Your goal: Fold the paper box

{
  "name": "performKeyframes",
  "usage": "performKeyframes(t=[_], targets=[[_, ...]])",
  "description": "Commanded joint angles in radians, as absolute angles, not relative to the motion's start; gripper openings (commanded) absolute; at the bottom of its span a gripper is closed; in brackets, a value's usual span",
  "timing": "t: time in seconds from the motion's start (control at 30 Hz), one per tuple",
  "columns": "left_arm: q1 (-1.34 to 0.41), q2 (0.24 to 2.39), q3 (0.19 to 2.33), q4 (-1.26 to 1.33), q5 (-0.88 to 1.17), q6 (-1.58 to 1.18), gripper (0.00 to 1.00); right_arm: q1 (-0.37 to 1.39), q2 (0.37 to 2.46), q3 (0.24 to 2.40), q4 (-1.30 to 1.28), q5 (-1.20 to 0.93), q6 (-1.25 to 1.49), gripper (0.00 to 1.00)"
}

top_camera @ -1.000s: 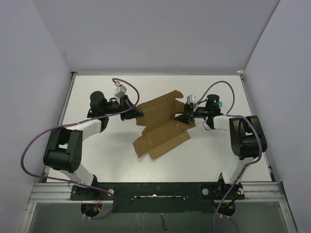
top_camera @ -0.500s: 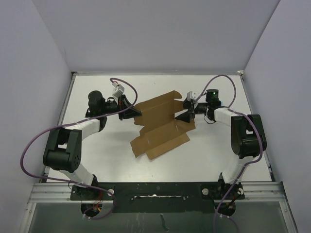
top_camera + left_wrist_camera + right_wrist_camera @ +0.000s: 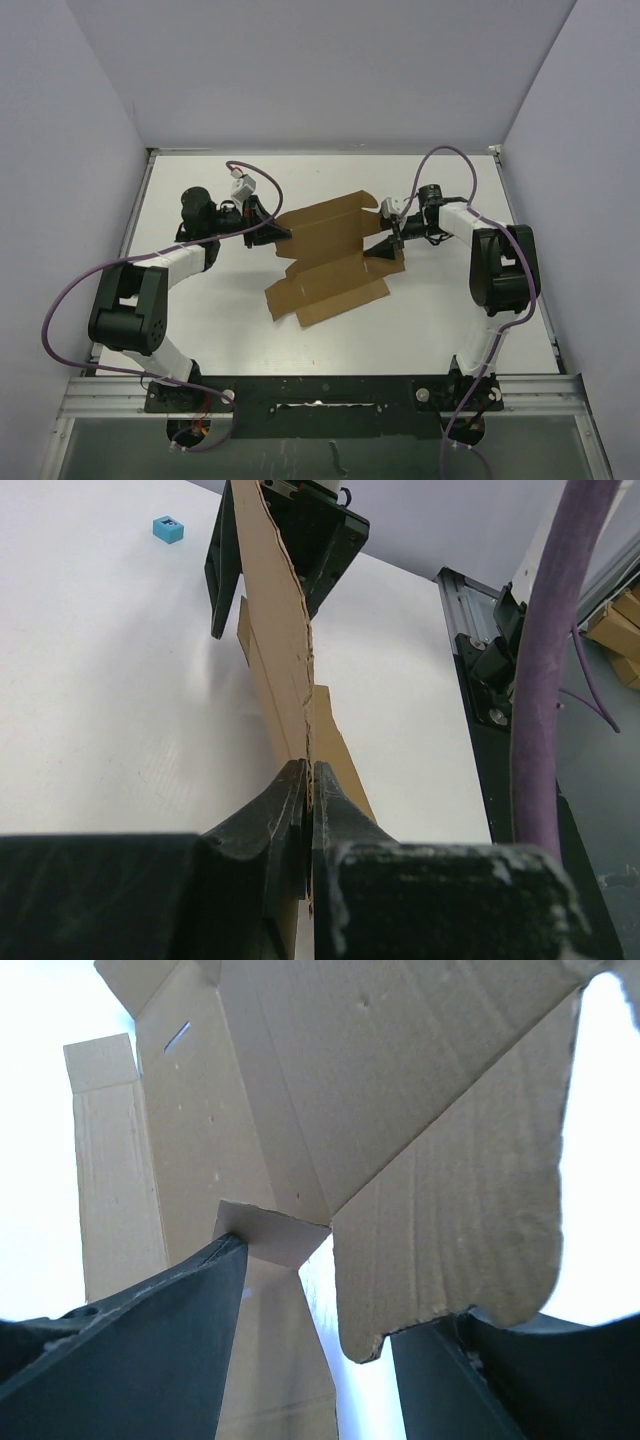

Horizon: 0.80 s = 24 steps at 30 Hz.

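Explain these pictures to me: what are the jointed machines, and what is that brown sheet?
They are two robot arms, the left arm and the right arm, bolted at the near edge of a white table. The wide picture comes from a camera fixed above them; the other two come from small cameras on the wrists, looking along the fingers. The brown sheet is a paper box, die-cut cardboard not yet folded up. The left gripper is pinched shut on one edge. The right gripper stands open around a flap. A small blue cube lies on the table too.
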State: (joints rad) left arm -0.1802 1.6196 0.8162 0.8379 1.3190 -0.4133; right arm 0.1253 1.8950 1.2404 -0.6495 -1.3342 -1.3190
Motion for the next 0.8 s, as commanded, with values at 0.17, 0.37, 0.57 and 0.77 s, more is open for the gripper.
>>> performKeyframes(t=[0.17,0.37,0.57,0.77], targets=[[-0.193,1.571,0.844,0.884,1.349,-0.402,0.0,0.151,1.839,1.237,-0.677,-1.315,-1.429,0.55],[-0.192,1.573,0.845,0.878,1.346,-0.396,0.0,0.152,1.83,1.264,-0.801,-1.31,-1.557,0.5],[-0.192,1.575,0.844,0.877,1.343,-0.395,0.0,0.165,1.829,1.261,-0.797,-1.292,-1.555,0.39],[-0.193,1.58,0.844,0.877,1.339,-0.394,0.0,0.169,1.823,1.252,-0.77,-1.296,-1.525,0.31]])
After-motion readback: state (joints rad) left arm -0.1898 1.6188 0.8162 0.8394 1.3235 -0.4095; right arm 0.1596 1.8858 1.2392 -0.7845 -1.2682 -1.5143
